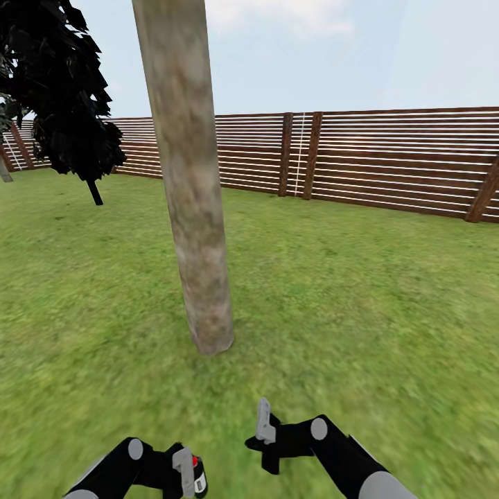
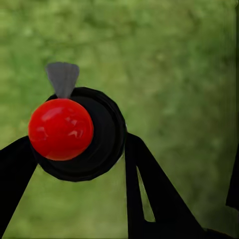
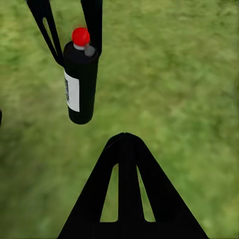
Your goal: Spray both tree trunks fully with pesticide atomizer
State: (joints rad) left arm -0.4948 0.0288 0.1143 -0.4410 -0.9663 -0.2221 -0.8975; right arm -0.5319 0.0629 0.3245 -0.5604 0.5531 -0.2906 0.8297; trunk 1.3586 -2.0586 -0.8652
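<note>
A thick, mottled grey-brown tree trunk (image 1: 196,208) rises from the grass just ahead and slightly left of me in the head view; its crown is out of frame. At the bottom of that view my left gripper (image 1: 186,474) is shut on the pesticide atomizer (image 1: 199,476), a black bottle with a white label and a red cap (image 2: 60,128). The right wrist view shows the bottle (image 3: 79,84) hanging upright between the left fingers (image 3: 93,20), above the lawn. My right gripper (image 1: 265,433) is shut and holds nothing, a short way right of the atomizer.
Green lawn (image 1: 360,298) spreads all around the trunk. A brown slatted wooden fence (image 1: 388,159) closes the garden at the back. A dark narrow tree (image 1: 66,90) stands at the far left near the fence.
</note>
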